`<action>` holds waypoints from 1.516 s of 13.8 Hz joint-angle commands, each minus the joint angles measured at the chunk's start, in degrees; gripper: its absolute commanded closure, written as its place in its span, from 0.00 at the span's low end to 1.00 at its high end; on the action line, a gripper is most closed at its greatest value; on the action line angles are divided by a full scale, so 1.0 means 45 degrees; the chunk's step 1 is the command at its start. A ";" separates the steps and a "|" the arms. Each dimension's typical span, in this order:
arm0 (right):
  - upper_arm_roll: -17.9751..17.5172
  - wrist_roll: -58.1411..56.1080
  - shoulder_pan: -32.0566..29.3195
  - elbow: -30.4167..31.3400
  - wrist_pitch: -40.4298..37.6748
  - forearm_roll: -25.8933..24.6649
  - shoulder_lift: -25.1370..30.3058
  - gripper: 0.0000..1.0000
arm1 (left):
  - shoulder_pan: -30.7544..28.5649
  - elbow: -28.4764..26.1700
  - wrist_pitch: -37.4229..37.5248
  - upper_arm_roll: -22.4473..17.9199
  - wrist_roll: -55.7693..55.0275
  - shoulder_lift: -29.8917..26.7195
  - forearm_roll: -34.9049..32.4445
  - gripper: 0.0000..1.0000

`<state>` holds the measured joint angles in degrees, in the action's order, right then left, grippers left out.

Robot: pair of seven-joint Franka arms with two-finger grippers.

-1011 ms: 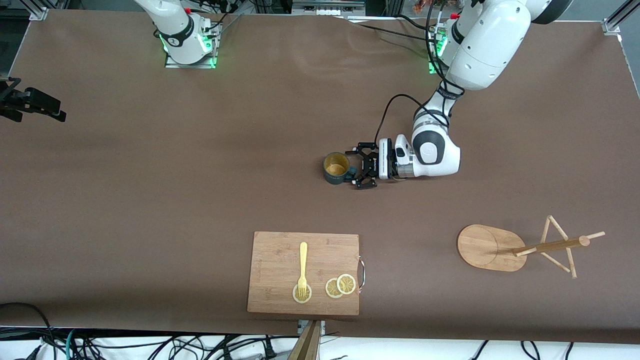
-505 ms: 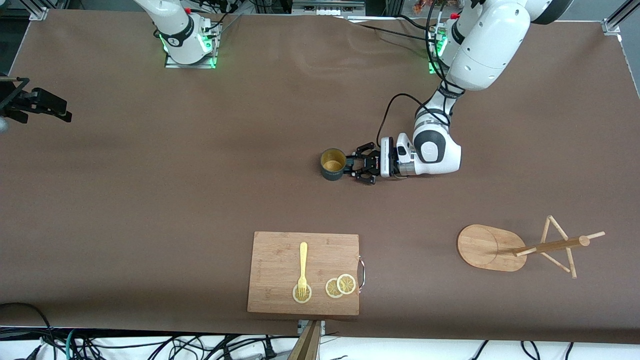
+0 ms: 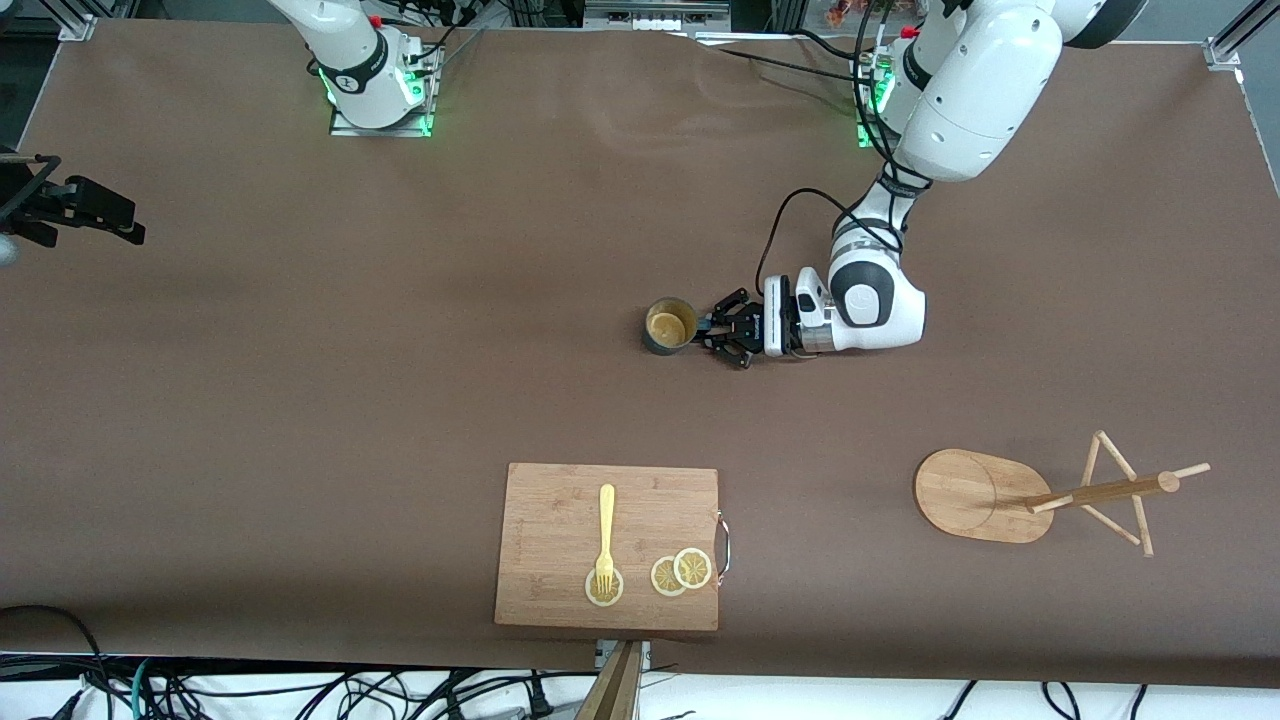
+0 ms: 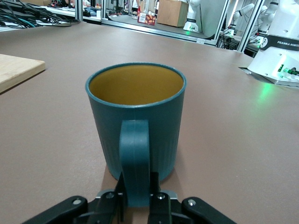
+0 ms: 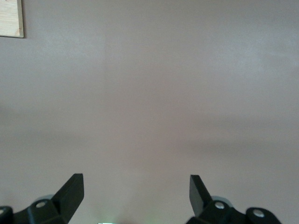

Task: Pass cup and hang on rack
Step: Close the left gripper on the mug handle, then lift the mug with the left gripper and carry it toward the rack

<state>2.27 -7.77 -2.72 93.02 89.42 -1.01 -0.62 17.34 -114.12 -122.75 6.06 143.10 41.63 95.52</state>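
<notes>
Closing since earlier, left end effector (image 3: 712,329) now pinches the teal mug's (image 3: 667,326) thin handle mid-surface; it could twist loose when lifted.

The ribbed teal cup (image 4: 136,122) is yellowish inside, the rack (image 3: 985,494) light wood, the table (image 3: 300,380) brown.

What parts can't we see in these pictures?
- Small dark teal ribbed cup: in the left wrist view its base is hidden by its own handle and the left gripper.
- Right gripper: cut off by the front view's edge.
- Light wooden mug rack: appears in neither wrist view.
</notes>
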 commanded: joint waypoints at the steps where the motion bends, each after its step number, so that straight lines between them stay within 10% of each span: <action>1: 0.0003 -0.0186 0.0038 -0.0242 -0.0066 0.0087 -0.0097 0.00 | -0.0415 -0.0207 0.0130 -0.0018 -0.1128 -0.0732 0.0201 1.00; 11: 0.0003 -0.0089 0.0272 -0.0242 -0.0027 0.0087 -0.0097 0.00 | -0.2348 0.0923 0.6899 -0.3315 -1.3859 -0.4210 -0.6301 1.00; 17: 0.0003 -0.0011 0.0350 -0.0242 -0.0008 0.0087 -0.0097 0.00 | -0.2623 0.1902 1.0968 -0.6870 -1.7792 -0.4290 -0.6578 1.00; 21: 0.0003 -0.0011 0.0370 -0.0242 -0.0008 0.0087 -0.0116 0.00 | -0.3754 0.1863 1.1165 -0.7030 -2.0426 -0.4271 -0.6014 1.00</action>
<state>2.25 -7.77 -1.27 93.00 89.55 -1.00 -0.69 2.19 -106.52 -73.82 -25.74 57.18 22.22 67.08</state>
